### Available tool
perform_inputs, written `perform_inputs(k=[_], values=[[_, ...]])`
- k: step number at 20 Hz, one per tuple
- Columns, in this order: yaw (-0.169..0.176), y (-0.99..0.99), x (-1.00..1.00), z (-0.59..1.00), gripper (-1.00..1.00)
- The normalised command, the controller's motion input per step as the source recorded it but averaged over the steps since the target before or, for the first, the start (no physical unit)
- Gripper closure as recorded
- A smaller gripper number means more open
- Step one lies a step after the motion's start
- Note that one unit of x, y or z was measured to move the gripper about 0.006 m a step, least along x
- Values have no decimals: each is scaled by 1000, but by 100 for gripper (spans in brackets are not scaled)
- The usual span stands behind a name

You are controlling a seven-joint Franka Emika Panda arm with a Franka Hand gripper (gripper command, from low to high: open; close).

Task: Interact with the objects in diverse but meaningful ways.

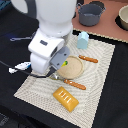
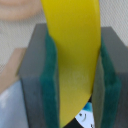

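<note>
bench (image 1: 112, 107): dark top, carries a pale woven mat (image 1: 102, 62) where most things sit.
arm: white Panda body over the mat's edge on the exterior view's left, hiding what is under it.
plate (image 1: 70, 67): tan, round, on the mat just beside the pincer; looks bare.
slab (image 1: 65, 98): yellow-orange, flat on the mat, nearer the camera than the plate.
carton (image 1: 82, 39): pale blue, upright, beyond the plate.
banana (image 2: 75, 55): yellow, held in the pads; long axis runs along the pad gap and past both ends.
pincer (image 2: 76, 75): pinching the banana between green pads (image 2: 52, 80).
next move, my guess: plate is the nearest free spot for setting it down; room enough.
risk: fork (image 1: 88, 59) and knife (image 1: 75, 84) flank the plate.
</note>
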Motion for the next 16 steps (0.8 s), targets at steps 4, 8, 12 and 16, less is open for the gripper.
perform_inputs(k=[4,8,12,16], values=[[-21,-569,-637,-12,100],[0,-570,-359,-161,100],[0,-326,-266,-261,100],[18,-71,-124,-264,-100]])
